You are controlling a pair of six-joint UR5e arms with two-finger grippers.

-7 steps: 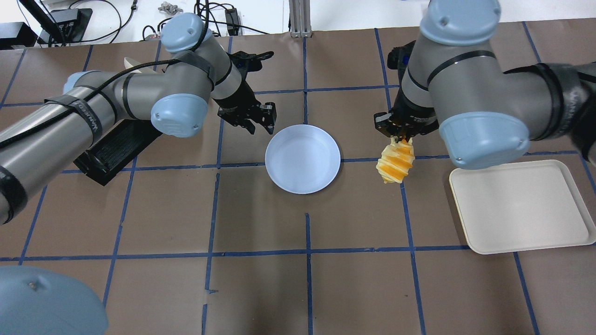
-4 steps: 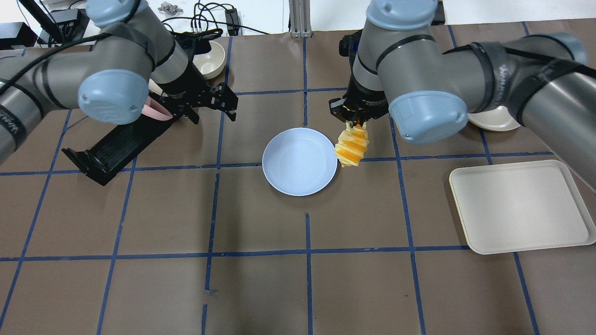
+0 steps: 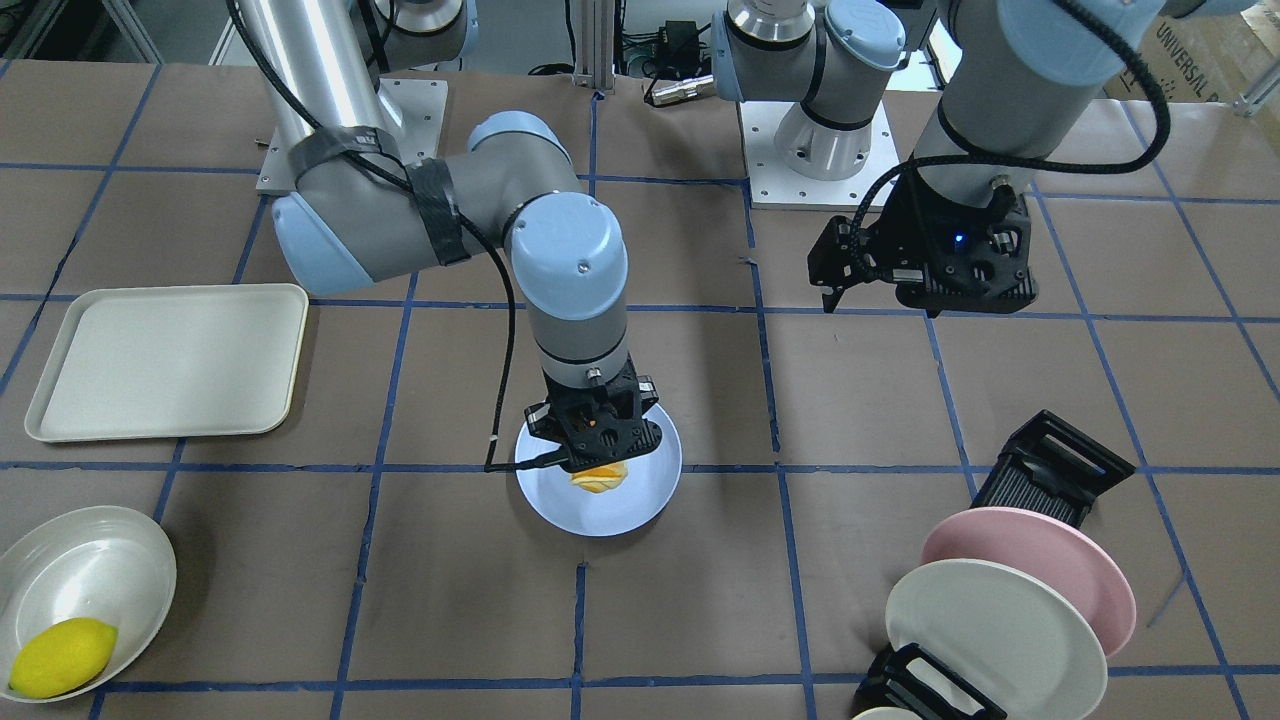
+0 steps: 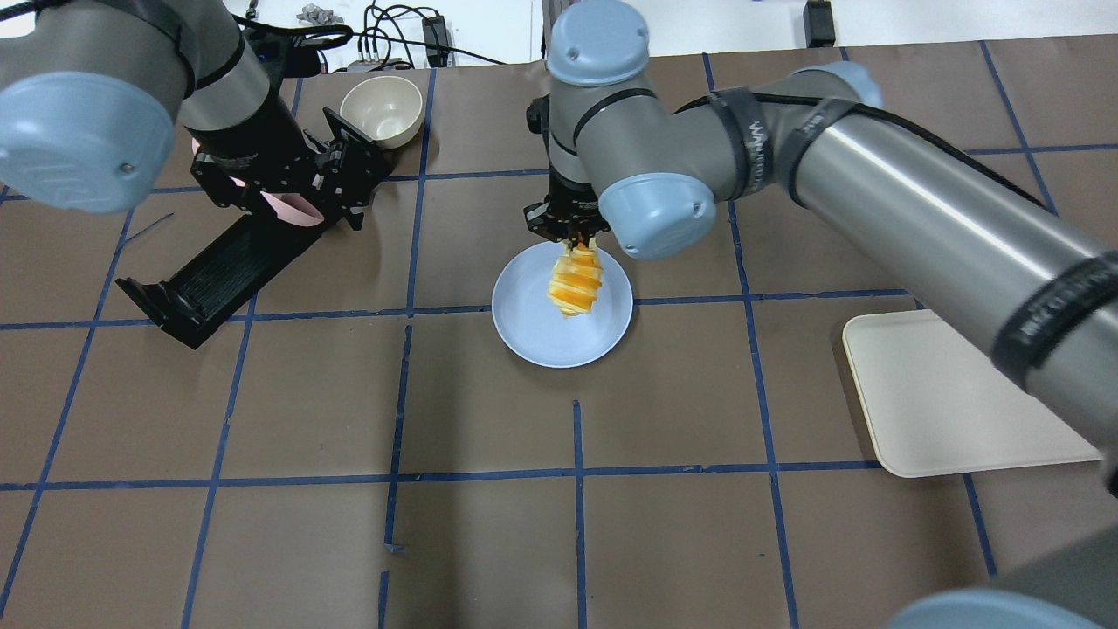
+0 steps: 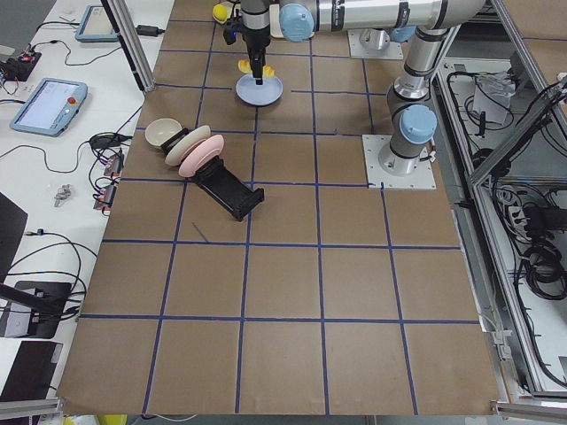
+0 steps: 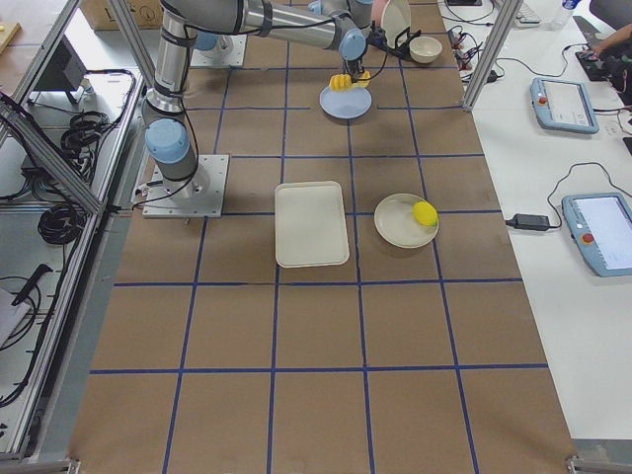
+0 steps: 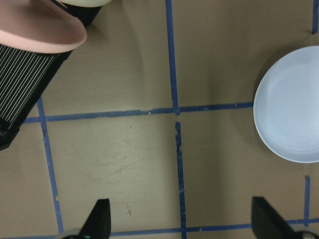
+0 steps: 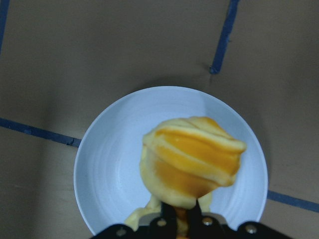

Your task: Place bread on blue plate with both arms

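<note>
Bread [image 4: 574, 284], a ridged cream-orange loaf, hangs over the round pale-blue plate [image 4: 533, 336], clenched in the black right gripper [image 4: 575, 245]; the left gripper [image 7: 182, 219] gapes empty.

From the front, the right gripper [image 3: 597, 452] hid most of the bread [image 3: 600, 479]; the left wrist view's right edge cut the blue plate [image 7: 291, 102].

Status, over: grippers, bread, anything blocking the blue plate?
Right gripper shut on the bread, hanging end-down over the blue plate. Left gripper open, empty, near the plate rack. Nothing blocking the plate.
</note>
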